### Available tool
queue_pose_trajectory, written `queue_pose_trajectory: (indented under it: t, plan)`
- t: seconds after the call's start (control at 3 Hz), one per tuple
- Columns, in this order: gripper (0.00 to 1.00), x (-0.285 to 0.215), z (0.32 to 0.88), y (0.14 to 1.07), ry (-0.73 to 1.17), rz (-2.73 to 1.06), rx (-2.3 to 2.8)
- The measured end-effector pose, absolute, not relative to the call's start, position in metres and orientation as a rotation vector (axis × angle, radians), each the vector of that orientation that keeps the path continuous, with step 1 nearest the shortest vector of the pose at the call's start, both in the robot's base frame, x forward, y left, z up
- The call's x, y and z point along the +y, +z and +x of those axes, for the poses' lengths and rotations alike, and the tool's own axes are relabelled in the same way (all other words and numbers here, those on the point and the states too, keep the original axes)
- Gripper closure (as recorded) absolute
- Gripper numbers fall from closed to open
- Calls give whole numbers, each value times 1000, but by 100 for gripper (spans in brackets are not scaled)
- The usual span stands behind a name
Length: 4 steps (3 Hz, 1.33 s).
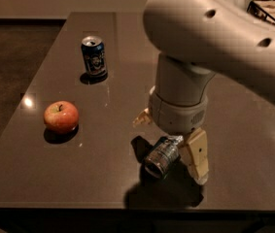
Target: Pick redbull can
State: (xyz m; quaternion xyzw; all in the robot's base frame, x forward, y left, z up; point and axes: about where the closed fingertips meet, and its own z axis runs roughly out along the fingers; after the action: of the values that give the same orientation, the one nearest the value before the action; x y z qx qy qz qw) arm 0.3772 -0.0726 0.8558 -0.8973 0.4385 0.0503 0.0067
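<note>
Hovering with fingers spread, the end effector [168, 149] straddles the redbull can [159, 159] lying sideways on the table [103, 144].

You have no writing here that can be read. The dark blue can [94, 57] in the upper left of the frame carries a round white logo on its side, but its letters cannot be made out. The redbull can [161, 158], lying on the desk [103, 144] below centre, shows no legible brand. The gripper [170, 148] hangs over it at lower centre, jaws spread.
</note>
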Motion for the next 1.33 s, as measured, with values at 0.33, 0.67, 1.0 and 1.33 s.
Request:
queue_pose_trajectory:
  t: [0.33, 0.67, 1.0, 1.33]
  plan:
    - [0, -66, 377, 845, 131, -2858, 1335]
    - [18, -71, 382, 849, 112, -2843, 1336]
    - [42, -79, 386, 858, 111, -2789, 1336]
    - [65, -86, 386, 861, 116, -2762, 1338]
